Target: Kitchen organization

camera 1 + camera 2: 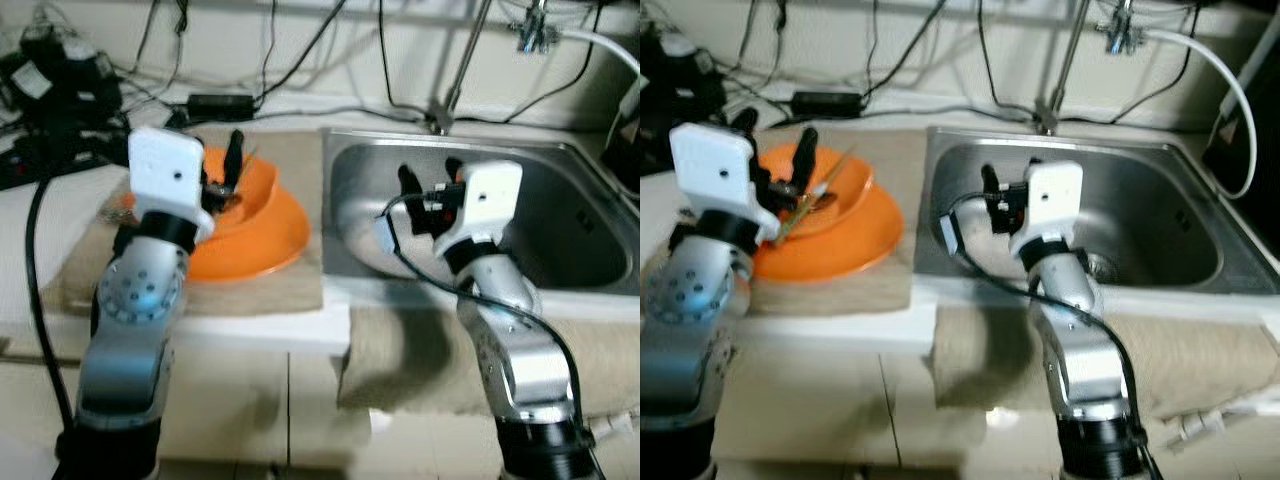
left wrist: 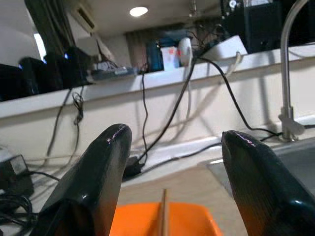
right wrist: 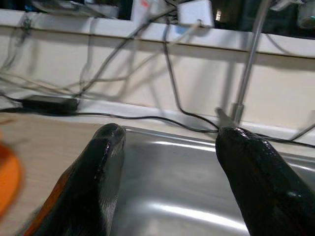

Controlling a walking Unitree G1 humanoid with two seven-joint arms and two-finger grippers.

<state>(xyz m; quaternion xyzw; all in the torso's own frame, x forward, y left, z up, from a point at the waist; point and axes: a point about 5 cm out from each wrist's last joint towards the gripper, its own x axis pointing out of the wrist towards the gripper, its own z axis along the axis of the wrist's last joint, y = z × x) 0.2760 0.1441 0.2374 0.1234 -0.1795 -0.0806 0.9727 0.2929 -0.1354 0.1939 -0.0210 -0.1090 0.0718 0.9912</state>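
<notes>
Our left gripper (image 2: pixel 170 187) hangs spread over the orange bowl (image 1: pixel 262 215), center-left. Right gripper (image 3: pixel 170 177) gapes above the sink (image 1: pixel 560 200).

Left gripper (image 1: pixel 775 160) over orange bowl (image 1: pixel 830 205) on orange plate (image 1: pixel 855 245); right gripper (image 1: pixel 1005 190) above steel sink (image 1: pixel 1160 240).

Two silver robot arms rise from the bottom of the view, elbows bent, forearms angled up and forward. The left arm stands on the left, its white wrist block tilted, its left gripper (image 2: pixel 170 162) pointing forward with two long black fingers (image 2: pixel 96 182) spread wide apart, holding nothing. The right arm stands on the right, a black cable looping beside its wrist. The right gripper (image 3: pixel 170 167) likewise points forward, fingers parted and empty.
</notes>
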